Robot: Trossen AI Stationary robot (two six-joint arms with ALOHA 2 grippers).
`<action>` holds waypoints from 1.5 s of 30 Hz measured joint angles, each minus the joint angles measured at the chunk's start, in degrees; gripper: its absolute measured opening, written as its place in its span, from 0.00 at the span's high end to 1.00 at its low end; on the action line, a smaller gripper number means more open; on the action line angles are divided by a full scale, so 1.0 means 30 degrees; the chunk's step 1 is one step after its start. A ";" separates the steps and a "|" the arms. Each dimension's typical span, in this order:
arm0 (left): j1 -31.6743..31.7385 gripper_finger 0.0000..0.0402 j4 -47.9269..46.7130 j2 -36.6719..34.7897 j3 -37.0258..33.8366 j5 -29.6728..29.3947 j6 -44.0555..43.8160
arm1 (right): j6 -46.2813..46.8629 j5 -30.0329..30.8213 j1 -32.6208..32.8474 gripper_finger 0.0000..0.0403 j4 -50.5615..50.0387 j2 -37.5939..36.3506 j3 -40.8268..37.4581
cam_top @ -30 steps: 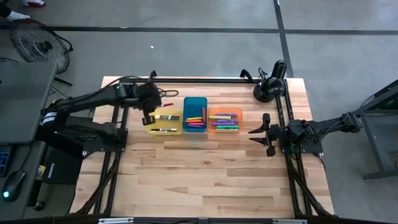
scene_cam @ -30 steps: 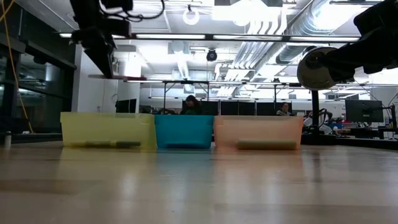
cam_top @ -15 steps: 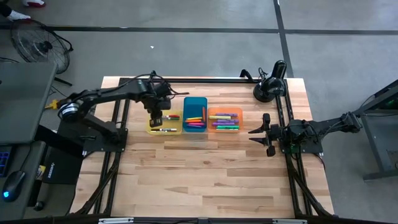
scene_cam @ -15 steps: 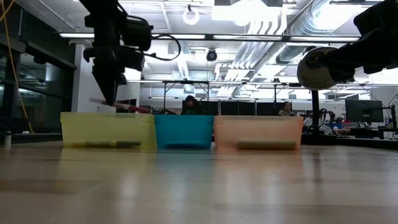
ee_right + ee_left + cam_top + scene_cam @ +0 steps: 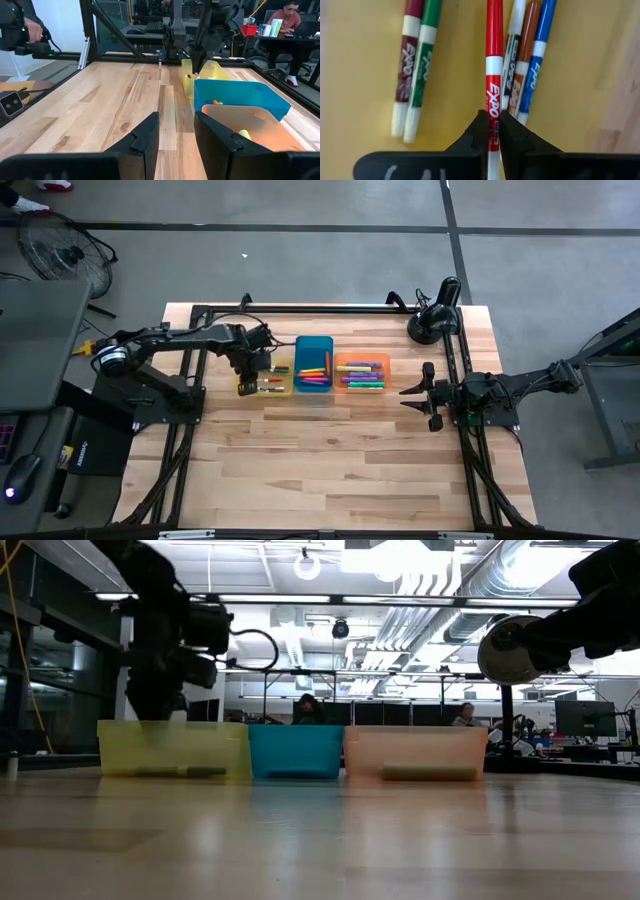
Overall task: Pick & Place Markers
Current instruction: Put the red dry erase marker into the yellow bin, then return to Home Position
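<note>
My left gripper [image 5: 490, 117] is shut on a red marker [image 5: 494, 60] and hangs low in the yellow tray [image 5: 266, 391], pointing steeply down [image 5: 150, 705]. Several other markers lie flat on the tray's floor: a maroon one [image 5: 406, 60] and a green one [image 5: 422, 65] on one side of it, a black, a brown and a blue one [image 5: 536, 55] on the other. More markers lie in the blue tray [image 5: 314, 344] and the orange tray [image 5: 362, 359]. My right gripper [image 5: 405, 393] waits open at the table's right side. My left gripper pinches the red marker's barrel at its printed label [image 5: 493, 106], near one end, between its two fingertips [image 5: 479, 125]. The fingers come steeply from above and the marker runs on ahead of them, parallel to the other markers. Whether the marker touches the tray's floor, I cannot tell.
The three trays stand side by side at the table's far middle, yellow [image 5: 175, 748], blue [image 5: 295, 750] and orange [image 5: 415, 752]. A black lamp-like stand [image 5: 436, 320] stands at the far right corner. Bare wood [image 5: 330, 460] spreads toward the near edge.
My left gripper has come down with the red marker from well above the yellow tray into it, and has tipped to point more steeply downward. The marker, which stuck out level above the tray's rim, now sits below the rim among the tray's markers.
</note>
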 joint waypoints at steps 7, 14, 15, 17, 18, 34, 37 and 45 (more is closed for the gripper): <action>0.0000 0.96 0.2517 0.0000 -0.1533 0.0568 0.0036 | -0.0003 0.0000 -0.0005 0.72 -0.0005 0.0000 0.0000; 0.0000 0.96 0.4143 0.0000 -0.1949 0.0746 0.0205 | -0.0004 0.0000 0.0000 0.72 -0.0005 0.0000 0.0000; 0.0000 0.96 0.4227 0.0000 -0.1983 0.0732 0.0211 | -0.0005 0.0000 0.0000 0.72 -0.0005 0.0000 0.0000; 0.0000 0.95 0.4255 0.0003 -0.2041 0.0638 0.0218 | -0.0005 0.0000 -0.0005 0.72 -0.0005 0.0000 0.0000; -0.0007 0.93 0.4232 0.0065 -0.2054 0.0557 0.0218 | 0.0000 0.0000 -0.0004 0.72 -0.0005 0.0000 0.0000; -0.0015 0.63 0.3321 -0.0039 -0.0365 -0.1668 0.0634 | 0.0003 0.0000 -0.0007 0.72 -0.0005 0.0000 0.0000; -0.0015 0.63 0.3087 -0.0505 0.0504 -0.1644 0.0378 | 0.0003 0.0000 -0.0006 0.72 -0.0005 0.0000 0.0000; -0.0307 0.72 0.5005 -0.4498 0.1166 -0.0080 -0.0055 | -0.0001 0.0000 -0.0004 0.72 -0.0005 0.0000 0.0000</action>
